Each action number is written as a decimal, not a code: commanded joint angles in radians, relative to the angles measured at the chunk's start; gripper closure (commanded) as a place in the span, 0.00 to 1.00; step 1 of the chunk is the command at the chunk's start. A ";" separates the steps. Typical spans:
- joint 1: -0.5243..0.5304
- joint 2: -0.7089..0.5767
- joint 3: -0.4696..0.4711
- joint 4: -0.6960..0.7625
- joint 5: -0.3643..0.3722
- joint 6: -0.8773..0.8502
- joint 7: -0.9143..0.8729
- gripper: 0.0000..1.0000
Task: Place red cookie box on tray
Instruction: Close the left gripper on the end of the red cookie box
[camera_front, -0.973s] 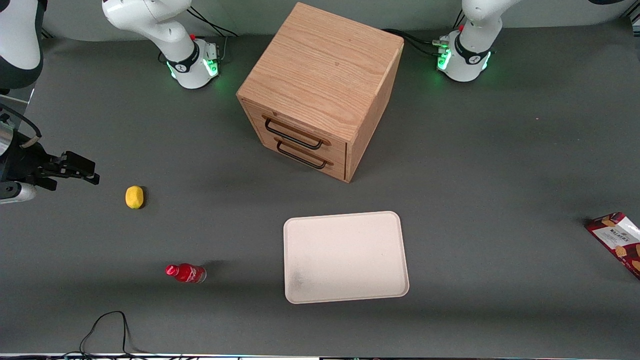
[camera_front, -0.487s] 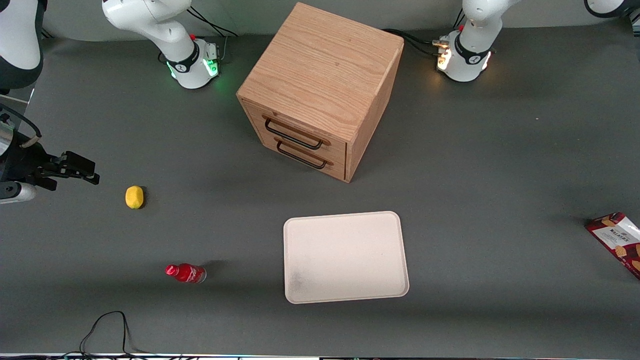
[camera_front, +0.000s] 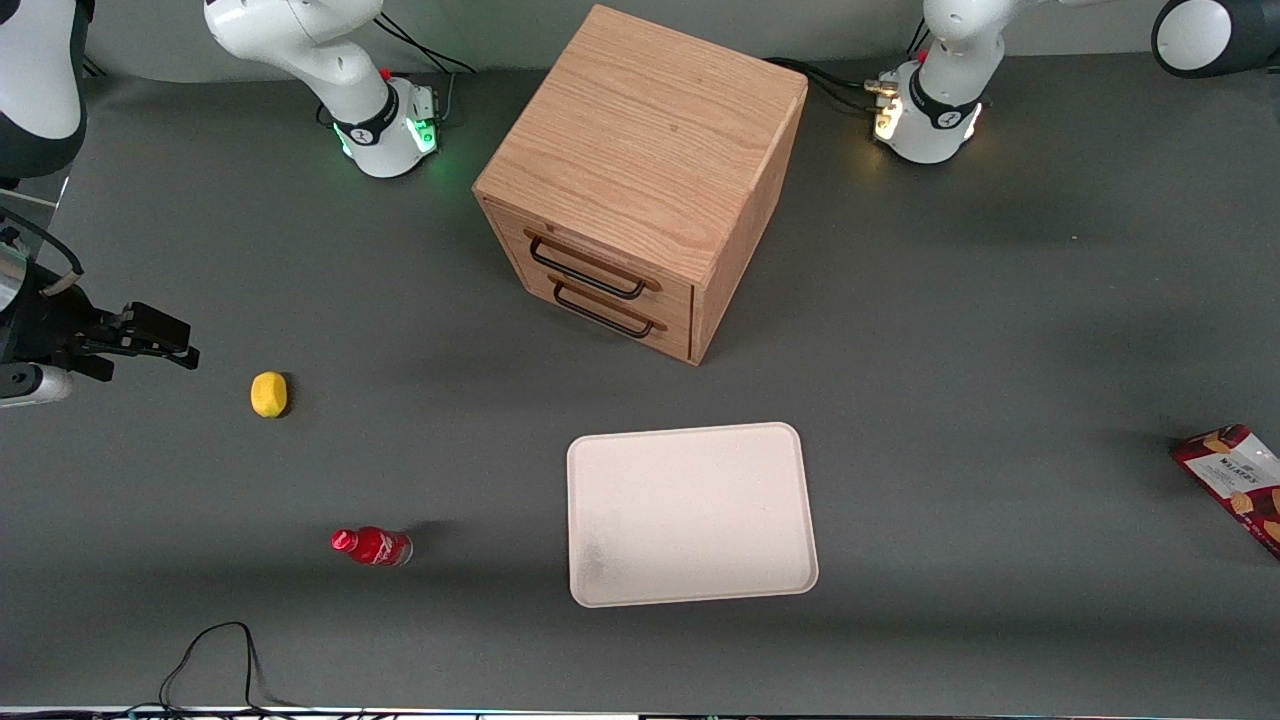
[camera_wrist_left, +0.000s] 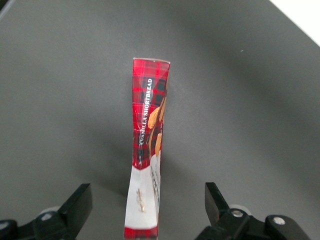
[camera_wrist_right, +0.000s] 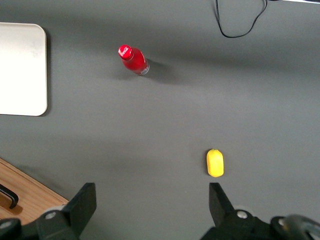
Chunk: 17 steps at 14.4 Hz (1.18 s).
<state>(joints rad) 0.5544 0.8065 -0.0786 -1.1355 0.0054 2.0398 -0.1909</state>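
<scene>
Your gripper (camera_wrist_left: 145, 210) hangs above the red cookie box (camera_wrist_left: 146, 145), jaws spread wide, one finger on each side of the box and neither touching it. The box lies on the grey table (camera_front: 1000, 330) at the working arm's end, partly cut off at the frame edge in the front view (camera_front: 1235, 482). The tray (camera_front: 690, 512) sits well apart from it, mid-table, in front of the wooden drawer cabinet (camera_front: 640, 180). Toward the parked arm's end you have a red bottle (camera_front: 371, 546) and a yellow lemon (camera_front: 268, 393)
</scene>
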 joint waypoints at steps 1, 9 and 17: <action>-0.002 0.039 0.005 -0.007 0.005 0.065 -0.019 0.00; -0.002 0.109 0.006 -0.064 -0.007 0.250 -0.027 0.00; -0.007 0.108 0.008 -0.059 0.008 0.214 -0.082 1.00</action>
<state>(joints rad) 0.5552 0.9330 -0.0766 -1.1821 0.0047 2.2742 -0.2517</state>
